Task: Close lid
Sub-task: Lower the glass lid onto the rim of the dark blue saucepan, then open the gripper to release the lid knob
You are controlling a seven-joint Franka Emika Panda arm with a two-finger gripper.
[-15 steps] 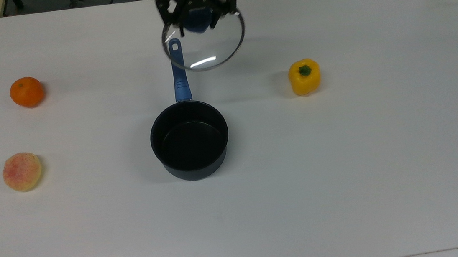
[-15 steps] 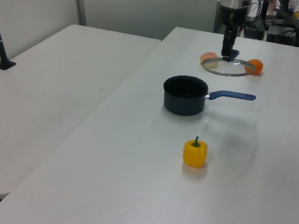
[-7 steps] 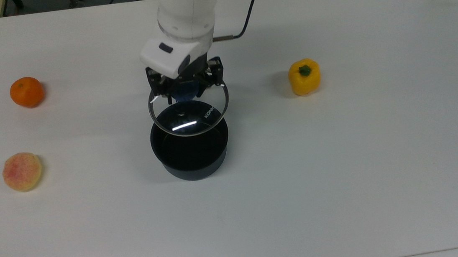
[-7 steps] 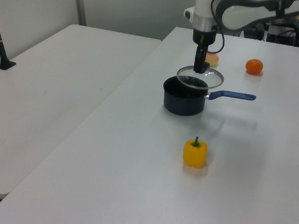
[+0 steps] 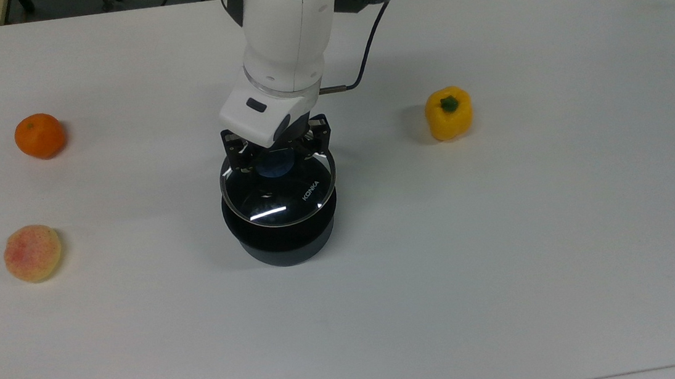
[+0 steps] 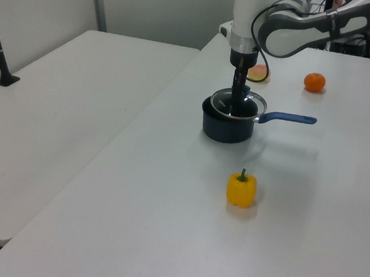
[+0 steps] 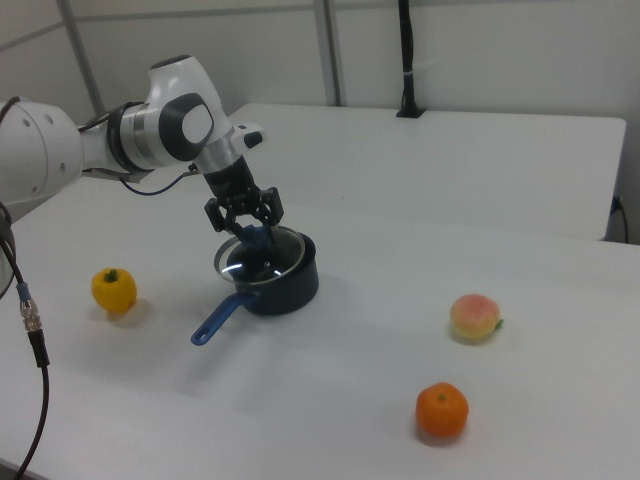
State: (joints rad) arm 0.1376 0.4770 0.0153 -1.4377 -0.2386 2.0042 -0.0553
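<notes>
The lid (image 5: 288, 195), clear glass with a metal rim and white KONKA lettering, hangs slightly tilted over the mouth of the dark saucepan (image 5: 284, 244). My gripper (image 5: 275, 156) is shut on its blue knob (image 5: 275, 164). The lid's edge looks very close to the pan's rim; whether they touch I cannot tell. In the left view the lid (image 6: 247, 107) sits a little toward the pan's long blue handle (image 6: 288, 118), with the gripper (image 6: 237, 95) above the saucepan (image 6: 225, 127). In the right view the gripper (image 7: 251, 228) holds the lid (image 7: 255, 262) over the saucepan (image 7: 293, 286).
A yellow bell pepper (image 5: 449, 114) stands to the top view's right of the pan. An orange (image 5: 39, 136) and a peach (image 5: 33, 253) lie far to the top view's left. A black cable (image 5: 365, 50) trails from the arm. A black post (image 7: 405, 60) stands on the neighbouring table.
The gripper carried the lid from the top view's upper edge down to the saucepan and lowered it close over the opening. The fruit and pepper stayed put.
</notes>
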